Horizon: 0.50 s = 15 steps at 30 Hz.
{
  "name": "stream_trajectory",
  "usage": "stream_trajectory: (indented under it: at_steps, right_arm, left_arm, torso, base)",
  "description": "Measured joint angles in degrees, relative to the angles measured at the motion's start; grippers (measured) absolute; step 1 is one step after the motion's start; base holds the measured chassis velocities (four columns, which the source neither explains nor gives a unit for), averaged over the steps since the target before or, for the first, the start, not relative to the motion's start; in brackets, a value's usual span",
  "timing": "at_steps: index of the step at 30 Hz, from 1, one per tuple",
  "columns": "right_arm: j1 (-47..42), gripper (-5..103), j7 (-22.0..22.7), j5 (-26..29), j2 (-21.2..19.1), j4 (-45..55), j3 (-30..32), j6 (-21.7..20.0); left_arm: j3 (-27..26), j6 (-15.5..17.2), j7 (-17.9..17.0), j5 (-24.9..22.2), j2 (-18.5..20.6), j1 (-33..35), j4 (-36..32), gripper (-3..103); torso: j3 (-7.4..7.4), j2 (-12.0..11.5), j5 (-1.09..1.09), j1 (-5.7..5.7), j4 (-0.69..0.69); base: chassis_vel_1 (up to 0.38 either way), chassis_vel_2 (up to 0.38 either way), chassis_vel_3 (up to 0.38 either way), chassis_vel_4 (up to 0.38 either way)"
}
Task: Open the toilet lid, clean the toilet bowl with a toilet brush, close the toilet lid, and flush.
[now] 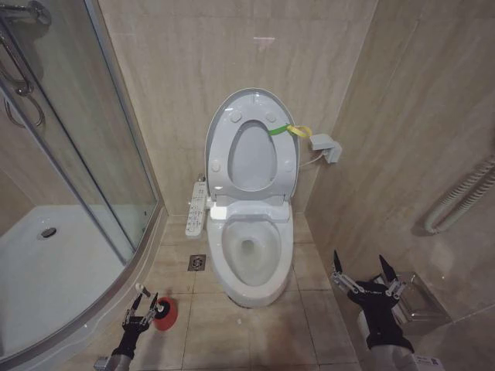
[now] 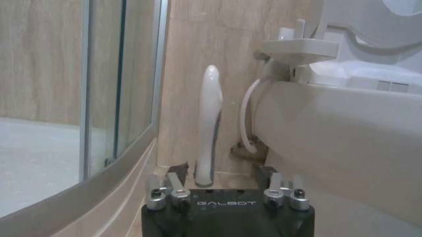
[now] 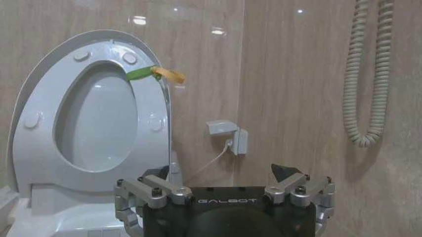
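Left end effector (image 1: 142, 308) fingers spread wide around the toilet brush (image 2: 209, 123) handle over its red holder (image 1: 165, 314) on the beige tiled floor (image 1: 255, 332), right end effector (image 1: 364, 273) wide open and empty beside the toilet bowl (image 1: 251, 251), toilet lid (image 1: 251, 154) raised against the wall, glass shower enclosure (image 1: 69, 154) at left.

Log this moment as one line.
toilet lid: raised | toilet brush: between open left end effector fingers | right end effector: open, idle

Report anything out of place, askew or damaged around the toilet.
Nothing looks damaged or spilled. The toilet lid and seat stand upright against the wall, the toilet bowl is exposed. One oddity: a yellow-green strap is tied to the raised lid's edge.
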Motion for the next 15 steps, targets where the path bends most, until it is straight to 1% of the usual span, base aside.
stream_trajectory:
  at_steps: [1,2,5,7,8,9,10,11,13,14,15]
  right_arm:
    - [0.0,100,0.0,0.0,0.0,0.0,0.0,0.0]
    - [0.0,100,0.0,0.0,0.0,0.0,0.0,0.0]
    - [0.0,100,0.0,0.0,0.0,0.0,0.0,0.0]
    - [0.0,100,0.0,0.0,0.0,0.0,0.0,0.0]
    - [0.0,100,0.0,0.0,0.0,0.0,0.0,0.0]
    - [0.0,100,0.0,0.0,0.0,0.0,0.0,0.0]
    - [0.0,100,0.0,0.0,0.0,0.0,0.0,0.0]
    - [0.0,100,0.0,0.0,0.0,0.0,0.0,0.0]
    - [0.0,100,0.0,0.0,0.0,0.0,0.0,0.0]
    - [0.0,100,0.0,0.0,0.0,0.0,0.0,0.0]
    - [0.0,100,0.0,0.0,0.0,0.0,0.0,0.0]
  left_arm:
    - [0.0,0.0,0.0,0.0,0.0,0.0,0.0,44]
    - [-0.1,0.0,-0.2,0.0,0.0,0.2,-0.5,71]
    - [-0.4,0.3,-0.9,0.4,0.0,1.3,-2.3,71]
    - [-0.5,1.5,-2.4,0.8,0.0,3.3,-5.2,71]
    - [-0.4,2.2,-3.2,0.9,0.0,4.1,-6.5,97]
    - [-0.4,2.2,-3.2,0.9,0.0,4.1,-6.5,97]
    - [-0.4,3.0,-3.9,1.0,0.0,4.9,-7.9,97]
    - [-0.3,4.8,-6.3,1.6,-0.1,6.7,-11.5,97]
    - [-0.3,6.1,-8.3,2.7,-0.2,8.1,-14.2,97]
    - [-0.3,6.1,-8.3,2.7,-0.2,8.1,-14.2,97]
    - [-0.3,6.8,-9.8,4.4,-0.4,9.2,-16.1,97]
  torso:
    - [0.00,0.0,0.00,0.00,0.00]
    - [0.00,0.0,0.01,0.00,0.00]
    - [0.00,0.0,0.01,0.00,-0.01]
    - [0.00,0.0,0.01,0.00,-0.01]
    - [-0.01,0.0,0.01,0.00,0.00]
    - [-0.01,0.0,0.01,0.00,0.00]
    - [0.00,0.0,0.01,-0.01,0.02]
    - [-0.01,0.0,0.02,-0.01,0.01]
    - [-0.01,0.0,0.02,-0.01,0.00]
    - [-0.01,0.0,0.02,-0.01,0.00]
    - [-0.01,0.0,0.02,-0.01,0.00]
  base:
    - [0.000,0.000,0.000,0.000]
    - [0.000,0.000,0.000,0.000]
    - [0.000,0.000,0.000,0.000]
    - [0.000,0.000,0.000,0.000]
    - [0.000,0.000,0.000,0.000]
    - [0.000,0.000,0.000,0.000]
    - [0.000,0.000,0.000,0.000]
    - [0.000,0.000,0.000,0.000]
    - [0.000,0.000,0.000,0.000]
    - [0.000,0.000,0.000,0.000]
    - [0.000,0.000,0.000,0.000]
